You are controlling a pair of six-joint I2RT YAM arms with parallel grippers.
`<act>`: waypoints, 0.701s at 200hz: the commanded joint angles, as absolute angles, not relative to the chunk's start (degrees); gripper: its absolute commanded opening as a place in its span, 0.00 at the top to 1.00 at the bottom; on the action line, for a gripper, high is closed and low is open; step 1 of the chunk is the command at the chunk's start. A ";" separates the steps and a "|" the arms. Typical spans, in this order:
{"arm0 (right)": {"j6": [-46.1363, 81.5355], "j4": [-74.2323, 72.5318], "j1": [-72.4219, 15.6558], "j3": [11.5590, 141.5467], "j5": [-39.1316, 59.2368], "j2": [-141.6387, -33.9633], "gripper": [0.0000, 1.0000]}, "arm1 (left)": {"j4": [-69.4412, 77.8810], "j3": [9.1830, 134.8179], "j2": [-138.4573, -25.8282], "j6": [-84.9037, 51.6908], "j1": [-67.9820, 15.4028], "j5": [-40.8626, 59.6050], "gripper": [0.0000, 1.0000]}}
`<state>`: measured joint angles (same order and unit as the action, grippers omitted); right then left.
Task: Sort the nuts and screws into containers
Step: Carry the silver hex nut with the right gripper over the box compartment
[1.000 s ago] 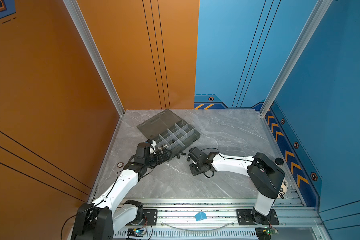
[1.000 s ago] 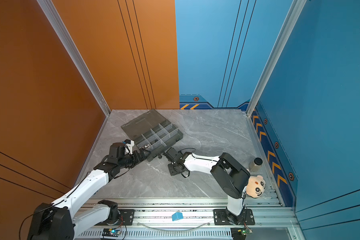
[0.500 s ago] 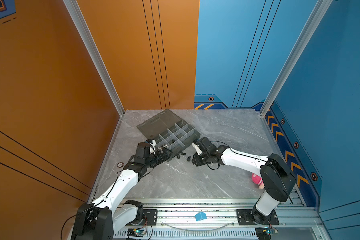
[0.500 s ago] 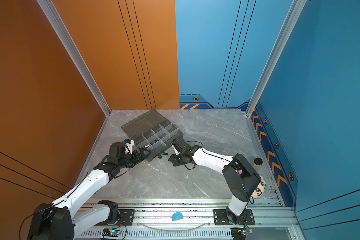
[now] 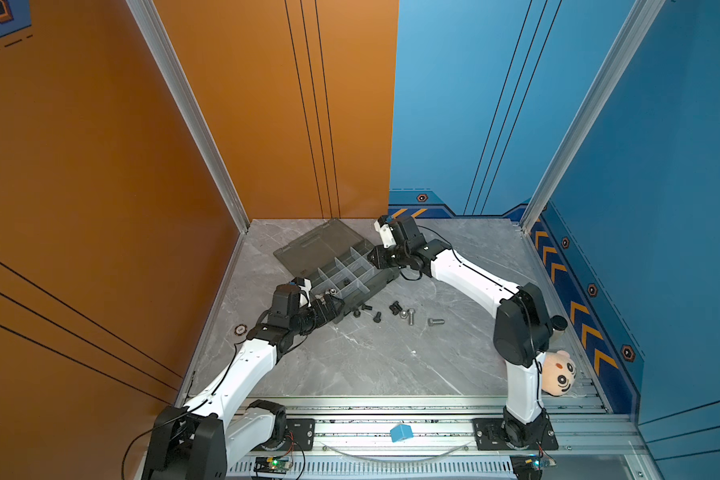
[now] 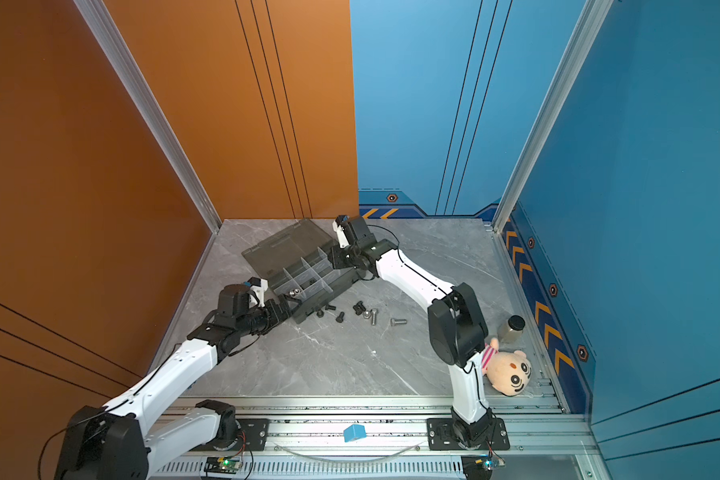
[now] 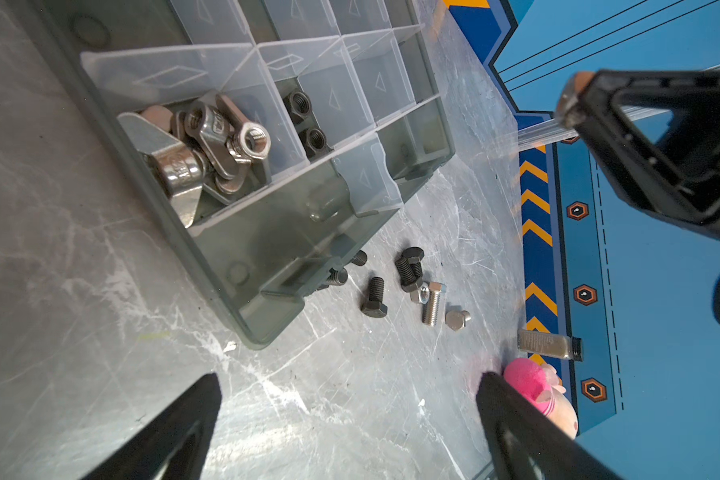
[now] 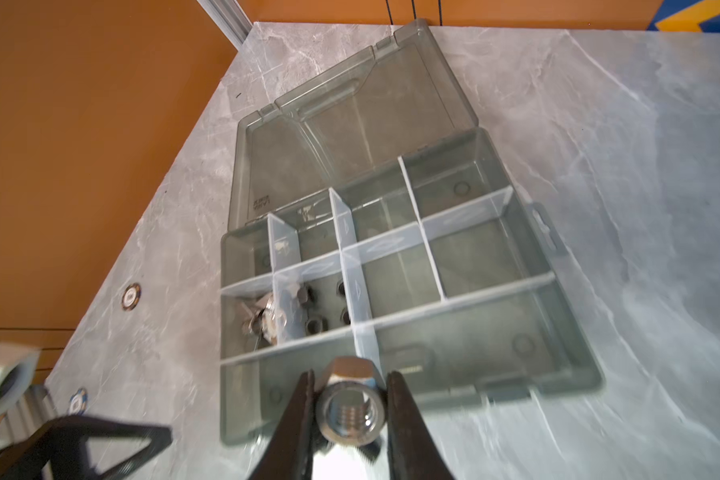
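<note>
In both top views the left arm is stretching low and forward over the counter (image 5: 350, 365). The left pincer (image 5: 334, 308) (image 6: 287, 308) is lying at the near corner of the smoky-grey organizer box (image 5: 371, 286) (image 6: 333, 286). The right arm is arching up from its base, elbow raised. Its forearm is reaching across to the box's far right end, where the right pincer (image 5: 378, 258) (image 6: 336, 259) is hanging. Loose screws (image 5: 410, 316) (image 6: 373, 318), black and silver, are lying on the counter just in front of the box, between the arms.

In the left wrist view the left pincer (image 7: 350, 377) is standing wide open and empty, its fingers (image 7: 175, 428) spreading over bare counter beside the box corner. Silver wing nuts (image 7: 200, 153) are filling the end compartment of the middle row, and black hex nuts (image 7: 304, 120) are sitting in the next one. The screws (image 7: 410, 274) are lying just outside the wall.

In the right wrist view the right pincer (image 8: 350, 376) is clamping a silver hex nut (image 8: 350, 415) between its fingers, poised over the box (image 8: 574, 345), whose lid (image 8: 371, 124) is lying flat open.
</note>
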<state>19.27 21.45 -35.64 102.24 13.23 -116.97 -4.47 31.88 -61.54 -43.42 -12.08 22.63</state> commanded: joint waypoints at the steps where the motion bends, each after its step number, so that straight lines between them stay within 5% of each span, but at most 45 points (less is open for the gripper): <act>1: 16.65 23.27 -36.22 107.55 10.54 -121.97 1.00 | -5.00 32.29 -61.37 -43.57 -12.48 23.97 0.02; 140: 17.75 19.35 -36.62 114.60 11.13 -133.62 1.00 | -5.65 32.61 -61.35 -43.15 -12.36 24.33 0.02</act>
<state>17.80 20.36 -36.34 112.57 11.77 -131.68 -4.56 31.90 -61.52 -43.40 -12.08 22.79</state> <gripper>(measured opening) 0.254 0.978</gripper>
